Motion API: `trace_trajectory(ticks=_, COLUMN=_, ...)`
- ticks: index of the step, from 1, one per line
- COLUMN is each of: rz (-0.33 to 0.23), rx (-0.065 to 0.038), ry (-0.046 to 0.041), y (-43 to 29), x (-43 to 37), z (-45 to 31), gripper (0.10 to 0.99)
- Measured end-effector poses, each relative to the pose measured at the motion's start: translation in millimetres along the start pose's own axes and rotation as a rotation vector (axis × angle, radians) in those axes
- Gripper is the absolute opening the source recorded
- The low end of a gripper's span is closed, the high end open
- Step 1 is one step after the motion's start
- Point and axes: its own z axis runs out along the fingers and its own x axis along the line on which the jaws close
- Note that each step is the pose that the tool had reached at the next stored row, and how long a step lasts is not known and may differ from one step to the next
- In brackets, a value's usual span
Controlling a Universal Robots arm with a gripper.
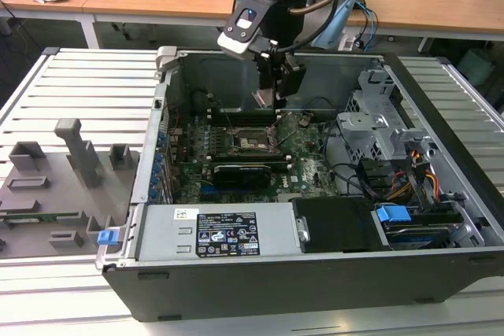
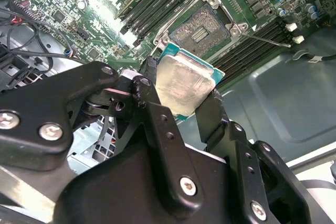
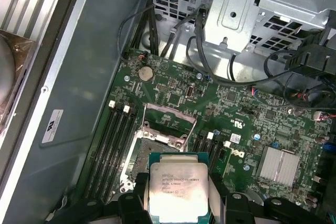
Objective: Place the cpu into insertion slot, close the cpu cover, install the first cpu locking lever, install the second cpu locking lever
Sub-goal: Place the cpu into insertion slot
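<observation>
Here's the black two-fingered tool point(image 1: 272, 101), hanging on the arm over the far half of the open dark-grey computer case point(image 1: 315, 277) that sits on the slatted grey metal tabletop point(image 1: 79, 84). It's clenched on the small flat square cpu with the pale silver-beige face point(image 1: 263, 98). In both wrist views the chip point(image 2: 184, 85) point(image 3: 176, 190) sits right between the two fingers, pinched by opposite edges, and its green border shows past the metal face.

Beneath the tool lies the square black insertion slot with its metal rim point(image 1: 250, 138), set into the green circuit board point(image 1: 307, 167). The chip is clear of it, not seated. In the second wrist view the bare slot point(image 2: 202, 30) shows just beyond the chip's edge, flanked by long black memory slots point(image 2: 157, 3). In the first wrist view the thin metal cpu cover frame point(image 3: 169, 108) looks swung up at the slot's point(image 3: 152, 148) far side, so the slot lies uncovered.
</observation>
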Motion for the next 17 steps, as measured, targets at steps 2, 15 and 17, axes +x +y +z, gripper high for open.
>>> trace_trajectory(ticks=2, rz=0.001, rx=0.0, ry=-0.0001, y=-0.1, x=0.0, z=0.5, gripper=0.537)
trace_trajectory(ticks=15, rz=0.007, rx=0.0, ry=-0.0006, y=-0.3, x=-0.1, z=4.0, gripper=0.537)
trace_trajectory(ticks=17, rz=0.008, rx=0.0, ry=-0.0007, y=-0.4, x=-0.1, z=4.7, gripper=0.537)
